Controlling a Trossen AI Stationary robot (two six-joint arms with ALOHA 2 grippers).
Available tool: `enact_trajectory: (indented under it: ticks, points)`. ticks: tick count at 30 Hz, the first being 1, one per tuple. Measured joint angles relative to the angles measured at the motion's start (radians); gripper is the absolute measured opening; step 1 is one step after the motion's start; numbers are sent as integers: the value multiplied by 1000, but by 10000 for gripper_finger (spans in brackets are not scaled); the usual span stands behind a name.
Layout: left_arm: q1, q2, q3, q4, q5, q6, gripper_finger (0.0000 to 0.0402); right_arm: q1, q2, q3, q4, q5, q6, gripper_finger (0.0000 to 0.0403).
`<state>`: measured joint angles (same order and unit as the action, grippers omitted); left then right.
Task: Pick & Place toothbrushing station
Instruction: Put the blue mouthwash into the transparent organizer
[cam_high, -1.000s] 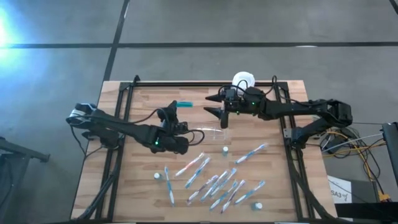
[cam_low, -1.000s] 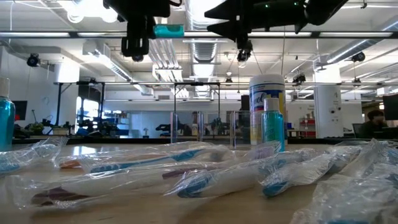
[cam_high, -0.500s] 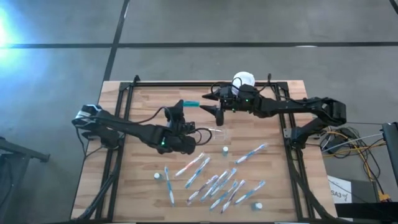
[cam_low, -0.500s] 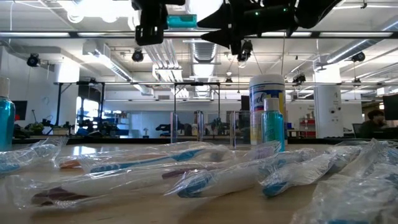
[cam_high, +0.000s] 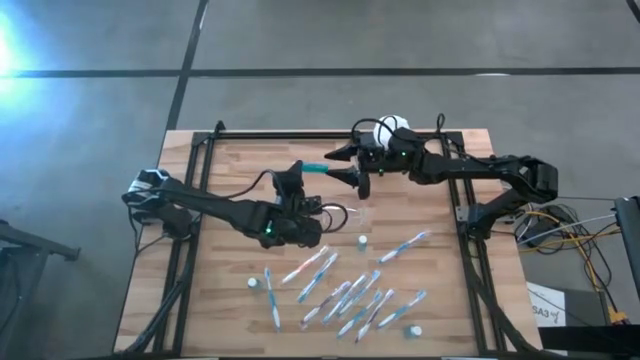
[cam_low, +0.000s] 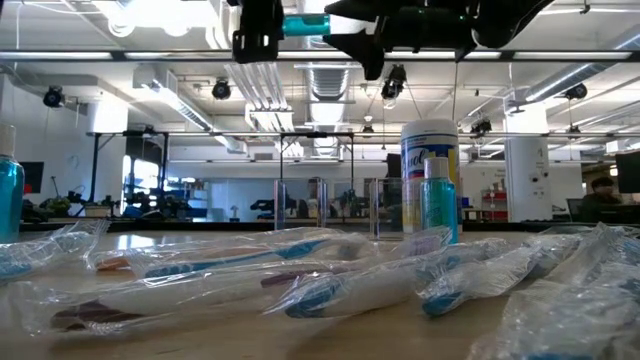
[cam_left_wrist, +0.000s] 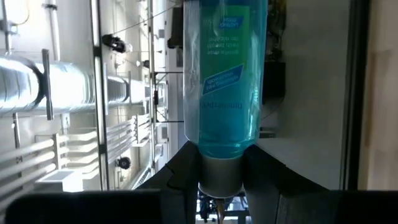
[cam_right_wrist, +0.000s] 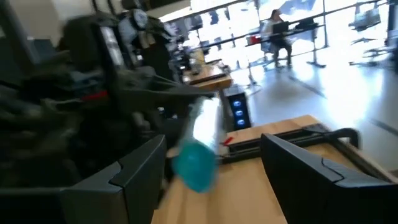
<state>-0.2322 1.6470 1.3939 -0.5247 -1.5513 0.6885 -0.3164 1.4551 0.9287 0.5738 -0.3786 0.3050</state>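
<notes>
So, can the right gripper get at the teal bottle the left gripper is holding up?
Probably yes: the right gripper is open, its fingers straddling the end of the teal bottle, which the left gripper holds; nothing between them.

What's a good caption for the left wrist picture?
Left gripper holding a clear bottle of teal liquid by its neck.

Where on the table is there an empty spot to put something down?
The bare wood on the table's left side, beyond the left gripper holding the teal bottle, looks free. So does the right part near the frame rail. The front middle is crowded with wrapped toothbrushes and small tubes.
</notes>
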Motion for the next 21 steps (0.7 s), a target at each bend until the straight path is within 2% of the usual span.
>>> enact_trajectory:
  ticks: [21]
  points:
    - [26,-2,-2,40,14,-2,94,0,29,0,21,-24,-13,237]
